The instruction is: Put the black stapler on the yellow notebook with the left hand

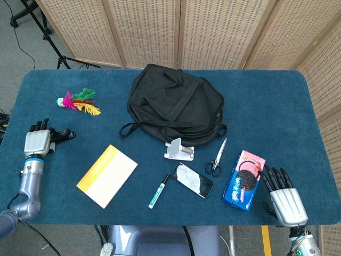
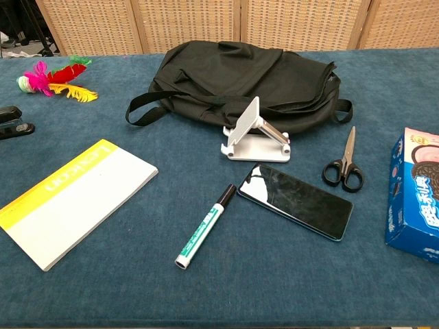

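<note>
Resting: left hand (image 1: 37, 143) at the stapler (image 2: 15, 121), grip unclear
Stapler: on the table (image 1: 277, 106), well left of the notebook (image 1: 107, 175)
Right hand (image 1: 285, 198): fingers spread, holding nothing

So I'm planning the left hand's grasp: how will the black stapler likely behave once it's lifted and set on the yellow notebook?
The black stapler looks rigid and compact, so probably dense for its size and stiff in the left hand. Its top arm seems hinged, so it may gape if lifted by the top alone. The yellow notebook lies flat, so the stapler should rest on it without rolling.
</note>
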Action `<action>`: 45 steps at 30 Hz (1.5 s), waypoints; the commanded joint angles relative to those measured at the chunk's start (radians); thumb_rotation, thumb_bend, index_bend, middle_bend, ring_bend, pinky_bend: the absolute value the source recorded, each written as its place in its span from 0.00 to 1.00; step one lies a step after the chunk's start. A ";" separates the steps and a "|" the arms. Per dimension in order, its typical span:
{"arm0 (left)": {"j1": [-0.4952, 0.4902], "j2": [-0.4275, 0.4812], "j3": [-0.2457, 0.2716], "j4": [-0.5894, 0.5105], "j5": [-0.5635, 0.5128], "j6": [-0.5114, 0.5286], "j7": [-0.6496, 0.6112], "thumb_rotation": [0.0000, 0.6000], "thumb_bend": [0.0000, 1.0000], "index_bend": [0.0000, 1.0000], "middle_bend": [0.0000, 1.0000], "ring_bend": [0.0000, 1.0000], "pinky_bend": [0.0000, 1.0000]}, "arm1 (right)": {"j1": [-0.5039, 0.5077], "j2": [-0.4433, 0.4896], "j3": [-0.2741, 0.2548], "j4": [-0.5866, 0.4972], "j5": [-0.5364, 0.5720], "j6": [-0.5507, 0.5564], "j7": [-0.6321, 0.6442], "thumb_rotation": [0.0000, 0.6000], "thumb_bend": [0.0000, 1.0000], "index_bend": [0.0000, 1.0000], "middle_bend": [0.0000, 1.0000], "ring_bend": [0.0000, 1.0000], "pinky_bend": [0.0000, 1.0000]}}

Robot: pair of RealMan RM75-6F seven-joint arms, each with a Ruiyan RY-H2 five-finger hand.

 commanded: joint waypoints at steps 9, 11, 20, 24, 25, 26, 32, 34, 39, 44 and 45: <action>0.009 -0.038 -0.008 0.041 0.042 0.023 -0.011 1.00 0.52 0.58 0.22 0.19 0.23 | 0.000 0.002 0.000 -0.001 0.000 0.001 0.002 1.00 0.34 0.07 0.00 0.00 0.00; 0.009 -0.038 -0.012 0.038 0.048 0.024 -0.016 1.00 0.53 0.60 0.23 0.19 0.24 | 0.000 0.001 0.000 0.000 0.000 0.000 0.003 1.00 0.34 0.07 0.00 0.00 0.00; 0.013 -0.026 -0.024 0.006 0.074 0.046 -0.020 1.00 0.54 0.63 0.27 0.23 0.26 | 0.000 0.001 0.000 -0.001 0.001 -0.001 0.002 1.00 0.33 0.07 0.00 0.00 0.00; 0.015 -0.021 -0.027 -0.010 0.081 0.052 -0.023 1.00 0.54 0.64 0.28 0.23 0.27 | 0.000 0.002 0.000 -0.001 0.000 0.000 0.004 1.00 0.33 0.07 0.00 0.00 0.00; 0.016 -0.019 -0.027 -0.018 0.085 0.055 -0.024 1.00 0.54 0.64 0.28 0.23 0.27 | 0.000 0.002 0.001 -0.001 0.001 0.001 0.005 1.00 0.33 0.07 0.00 0.00 0.00; 0.017 -0.015 -0.028 -0.028 0.089 0.059 -0.025 1.00 0.54 0.64 0.28 0.23 0.27 | 0.000 0.003 0.001 -0.002 0.001 0.001 0.006 1.00 0.34 0.07 0.00 0.00 0.00; 0.019 0.004 -0.035 -0.083 0.114 0.093 -0.024 1.00 0.54 0.64 0.28 0.24 0.27 | 0.001 0.003 0.001 -0.002 0.000 0.000 0.008 1.00 0.34 0.07 0.00 0.00 0.00; 0.019 0.009 -0.039 -0.100 0.118 0.103 -0.022 1.00 0.54 0.64 0.28 0.24 0.27 | 0.001 0.003 0.000 -0.001 0.001 -0.001 0.008 1.00 0.34 0.07 0.00 0.00 0.00; 0.019 0.023 -0.044 -0.142 0.136 0.129 -0.020 1.00 0.54 0.64 0.28 0.24 0.27 | 0.001 0.004 0.001 -0.001 0.002 -0.002 0.010 1.00 0.34 0.07 0.00 0.00 0.00; 0.019 0.034 -0.050 -0.169 0.139 0.140 -0.013 1.00 0.54 0.64 0.28 0.24 0.27 | 0.001 0.004 0.001 -0.001 0.002 -0.001 0.011 1.00 0.33 0.07 0.00 0.00 0.00; 0.019 0.036 -0.052 -0.173 0.139 0.142 -0.013 1.00 0.54 0.64 0.28 0.24 0.27 | 0.001 0.004 0.001 -0.001 0.002 -0.001 0.012 1.00 0.33 0.07 0.00 0.00 0.00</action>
